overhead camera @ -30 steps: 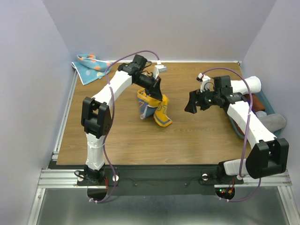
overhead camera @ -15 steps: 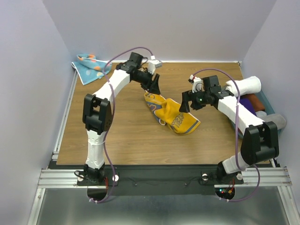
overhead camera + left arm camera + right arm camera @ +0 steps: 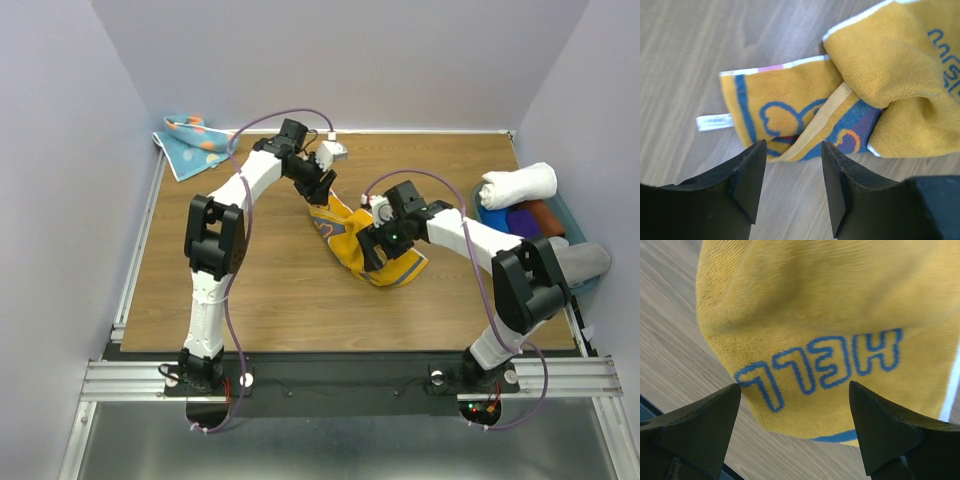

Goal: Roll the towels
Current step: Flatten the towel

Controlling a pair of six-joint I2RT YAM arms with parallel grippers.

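Note:
The mustard-yellow towel (image 3: pixel 346 236) lies crumpled on the wood table near the middle, its blue print showing (image 3: pixel 790 102) (image 3: pixel 830 315). My left gripper (image 3: pixel 322 190) (image 3: pixel 792 150) stands open just behind the towel's far end, with nothing between its fingers. Over the towel's near right part my right gripper (image 3: pixel 373 250) (image 3: pixel 795 392) is spread wide open, low above the cloth with the printed letters showing between the fingers. The light blue dotted towel (image 3: pixel 196 146) lies unrolled in the far left corner, away from both arms.
A blue bin (image 3: pixel 562 212) at the table's right edge holds a rolled white towel (image 3: pixel 518 184), dark rolls (image 3: pixel 532 217) and a grey roll (image 3: pixel 586 262). Walls close in the table on the left, back and right.
My left gripper opened and let go of the yellow towel, which dropped from hanging to lying on the table. My right arm swung left and down over it.

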